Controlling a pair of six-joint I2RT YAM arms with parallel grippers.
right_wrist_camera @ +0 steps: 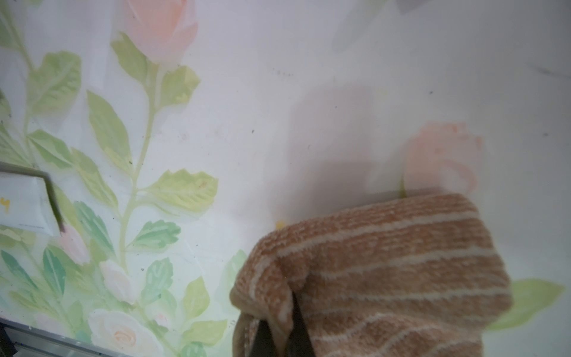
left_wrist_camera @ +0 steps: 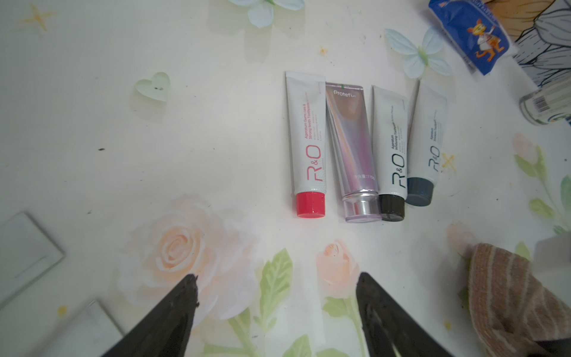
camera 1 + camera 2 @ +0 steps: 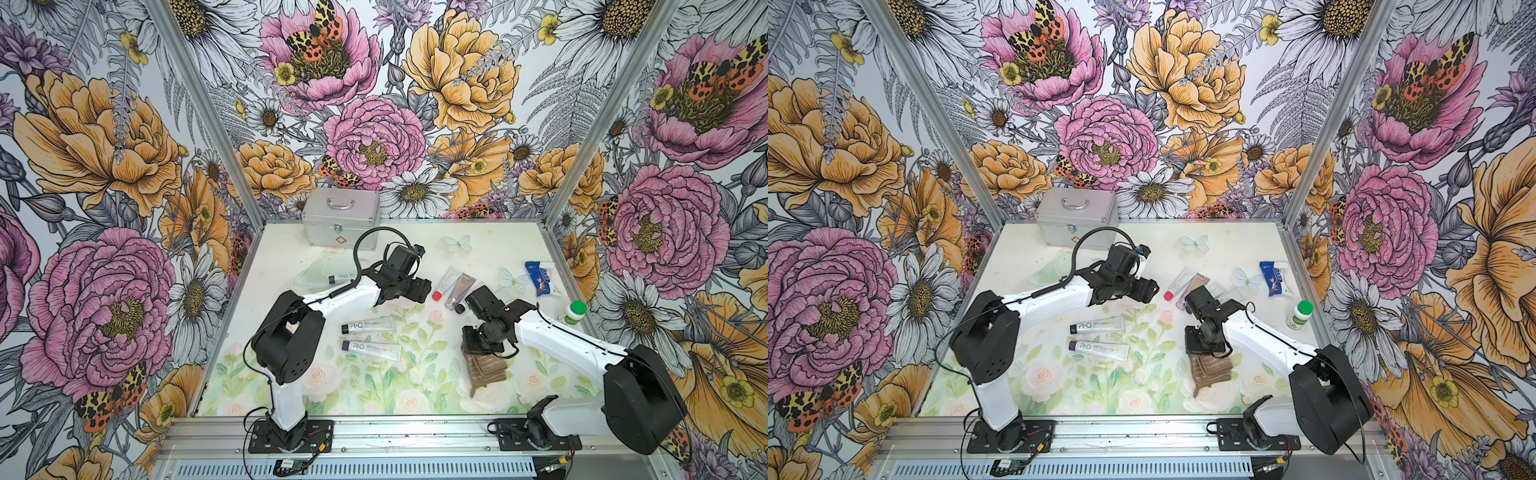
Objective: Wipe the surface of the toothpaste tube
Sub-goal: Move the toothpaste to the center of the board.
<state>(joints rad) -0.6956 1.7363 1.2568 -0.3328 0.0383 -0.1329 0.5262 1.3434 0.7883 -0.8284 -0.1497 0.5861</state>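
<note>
Brown striped cloth pinched by the down-pointing right gripper — left gripper stretched forward, jaws apart.

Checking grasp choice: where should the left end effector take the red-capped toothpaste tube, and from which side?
Probably at the red cap, from above, pinching across its width: the red-capped toothpaste tube lies flat, and only at the cap end does a gap open toward the purple tube beside it.

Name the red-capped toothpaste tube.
The white R&O tube with red lettering, outermost in the row of four, beside the metallic purple tube.
</note>
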